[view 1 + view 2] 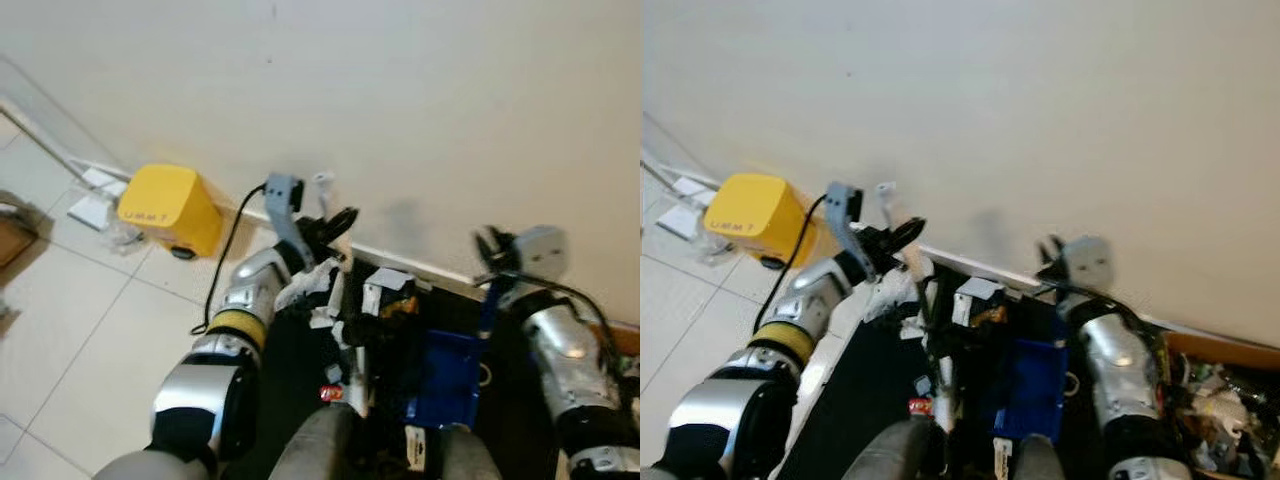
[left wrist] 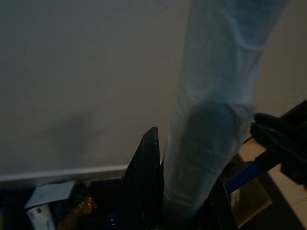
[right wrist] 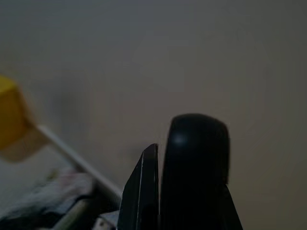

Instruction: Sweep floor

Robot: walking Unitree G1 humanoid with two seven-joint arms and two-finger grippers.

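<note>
1. Standing close to a pale wall [image 1: 420,90], the robot looks down over both arms; a white baseboard [image 1: 410,262] runs along the foot of the wall.
2. The left gripper [image 1: 325,225] is raised toward the wall; in the left wrist view its black fingers [image 2: 146,182] sit tight against a pale, wrapped pole [image 2: 211,120] that rises between them, so it grips the pole; whether this is a broom handle I cannot tell.
3. The right gripper [image 1: 495,250] is up near the wall too; in the right wrist view a rounded black handle end [image 3: 196,158] stands between its fingers [image 3: 144,191], which press against it; a blue shaft [image 1: 488,300] runs down from that gripper.
4. A blue dustpan [image 1: 445,375] lies low between the arms, on a dark mat [image 1: 290,370]; white and dark litter [image 1: 385,295] is heaped beside it, against the baseboard.
5. A yellow bin with a black foot pedal stands on the tiled floor [image 1: 70,330], to the left, close to the wall; white papers [image 1: 95,195] lie just beside it.
6. A black cable [image 1: 225,260] runs from the left wrist down along the forearm.
7. At the far right of the right eye view a brown box [image 1: 1225,385] holds mixed rubbish.
</note>
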